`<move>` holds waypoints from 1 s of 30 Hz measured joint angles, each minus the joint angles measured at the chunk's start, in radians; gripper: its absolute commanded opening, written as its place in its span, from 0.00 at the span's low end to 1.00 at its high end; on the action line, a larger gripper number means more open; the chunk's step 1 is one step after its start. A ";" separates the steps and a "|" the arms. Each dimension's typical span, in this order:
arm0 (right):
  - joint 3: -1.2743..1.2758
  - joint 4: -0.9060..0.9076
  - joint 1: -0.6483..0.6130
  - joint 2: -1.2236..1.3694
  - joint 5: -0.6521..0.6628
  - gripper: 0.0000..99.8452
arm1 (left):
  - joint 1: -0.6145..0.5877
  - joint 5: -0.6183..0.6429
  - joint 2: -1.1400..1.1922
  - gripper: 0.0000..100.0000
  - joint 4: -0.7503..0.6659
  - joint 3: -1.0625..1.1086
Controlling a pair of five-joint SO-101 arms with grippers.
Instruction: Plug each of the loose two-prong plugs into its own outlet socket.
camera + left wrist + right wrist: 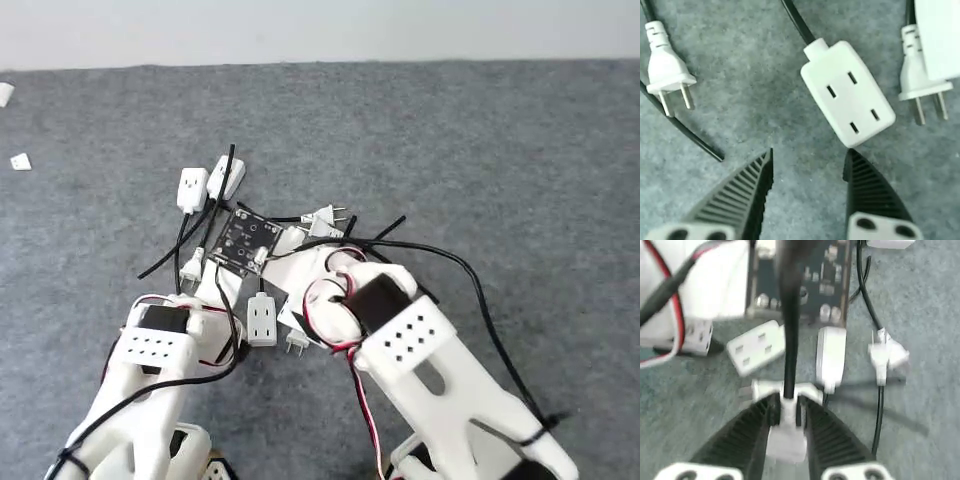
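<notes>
Right jaws: they are gripping a white plug (785, 442) by its body, with almost no gap between them. A black cable (789, 330) is running out from between the tips. I cannot tell which way the prongs are pointing.
Left jaws: they are standing partly open and holding nothing, low over the counter (740, 115). The end of a white outlet block (847, 92) is lying just in front of the tips.
Beside the left jaws: a loose plug (667, 75) is lying flat on one side of that block and a second loose plug (914, 75) on the other, both apart from it.
Beyond the right jaws: another outlet block (757, 347) is lying face up near the held plug, and a dark circuit board (800, 280) is lying behind it.
Handling: the plugs are looking light, hard and smooth, so I am expecting them to slip in a weak grip. The body behind the flange is the place to hold, keeping the prongs free. The cable is probably pulling the plug sideways. A block is probably sliding when pushed, so it is needing support.
Room: in the high view, blocks, plugs and crossing cables are crowding between the two arms, and the cables are risking a snag. Open counter is lying beyond the board.
</notes>
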 measured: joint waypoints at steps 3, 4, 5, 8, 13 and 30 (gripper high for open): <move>0.002 -0.014 0.000 0.006 -0.002 0.01 | 0.008 -0.023 0.000 0.22 0.008 0.000; 0.002 -0.015 0.002 0.006 -0.002 0.01 | 0.017 -0.025 0.000 0.22 0.011 0.000; 0.002 -0.023 0.002 0.006 -0.005 0.01 | 0.026 -0.028 0.000 0.22 0.011 -0.002; 0.002 -0.048 0.002 0.020 -0.025 0.01 | 0.051 -0.029 0.000 0.22 0.009 -0.002; 0.003 -0.060 0.002 0.020 -0.031 0.01 | 0.081 -0.041 -0.002 0.22 0.009 -0.003; 0.005 -0.120 0.002 0.021 -0.091 0.01 | 0.123 -0.068 -0.003 0.22 0.011 -0.005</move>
